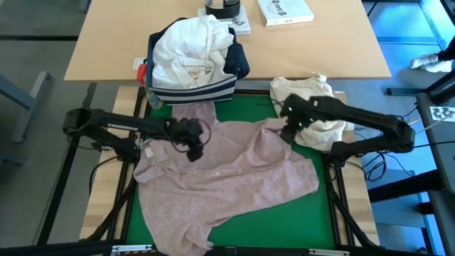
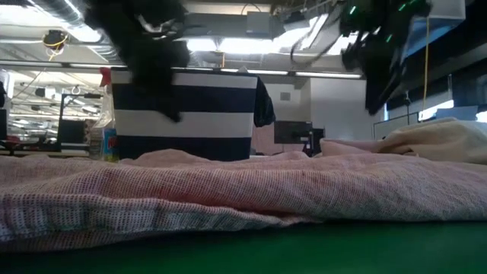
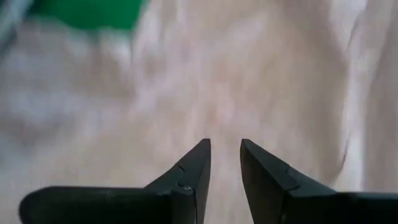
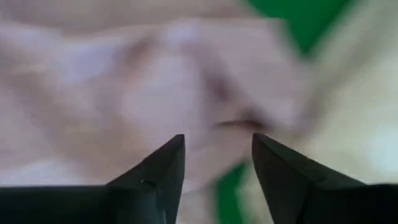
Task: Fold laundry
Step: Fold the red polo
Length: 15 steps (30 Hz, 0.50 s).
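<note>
A pale pink top [image 1: 234, 171] lies spread and rumpled on the green mat [image 1: 284, 217]; in the low view the pink top [image 2: 228, 190] is a low, wrinkled sheet. My left gripper [image 1: 193, 146] hovers over its left half, open by a narrow gap [image 3: 225, 146] with nothing between the fingers. My right gripper [image 1: 288, 131] hangs over the top's far right corner, open wider [image 4: 217, 140] and empty. A white shirt [image 1: 188, 50] and a navy dotted shirt [image 1: 238, 60] sit piled in the striped bin [image 1: 192, 92].
The striped bin [image 2: 183, 114] stands at the mat's far edge, with a red-capped spray bottle [image 2: 103, 114] beside it. A cream-beige cloth bundle [image 1: 313, 99] lies at the far right, close to my right gripper. A book [image 1: 284, 11] and a tape roll [image 1: 224, 7] lie on the wooden table beyond.
</note>
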Available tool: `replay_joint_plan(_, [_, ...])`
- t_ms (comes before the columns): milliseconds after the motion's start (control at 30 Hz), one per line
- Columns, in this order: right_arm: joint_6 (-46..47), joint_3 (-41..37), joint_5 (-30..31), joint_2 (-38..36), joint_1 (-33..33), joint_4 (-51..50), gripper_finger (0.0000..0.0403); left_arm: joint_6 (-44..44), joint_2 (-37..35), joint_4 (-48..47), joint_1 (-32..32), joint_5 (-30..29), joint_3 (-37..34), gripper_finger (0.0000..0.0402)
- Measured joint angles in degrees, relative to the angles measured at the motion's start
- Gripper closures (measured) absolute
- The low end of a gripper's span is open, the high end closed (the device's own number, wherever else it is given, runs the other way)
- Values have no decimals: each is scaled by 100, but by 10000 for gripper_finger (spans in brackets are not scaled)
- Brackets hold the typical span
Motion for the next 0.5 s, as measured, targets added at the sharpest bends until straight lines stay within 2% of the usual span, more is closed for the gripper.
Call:
replay_joint_plan(67, [516,-165,-261,-307,437,10,207,-309,-146,-242,-214,5,-316,318])
replay_joint_plan(233, [2142,-852,-125,-863,1926,-105,209,-1114,-355,-54,-831,346,-1158,318])
replay_joint_plan(400, [3549,-1718,16,-816,3196,517,216,-1524,-361,790,-1213,341,-1969,318])
replay_joint_plan(500, [4476,-2260,508,-601,3649,1131,217,-1802,-392,1350,-1252,290,-2372,318])
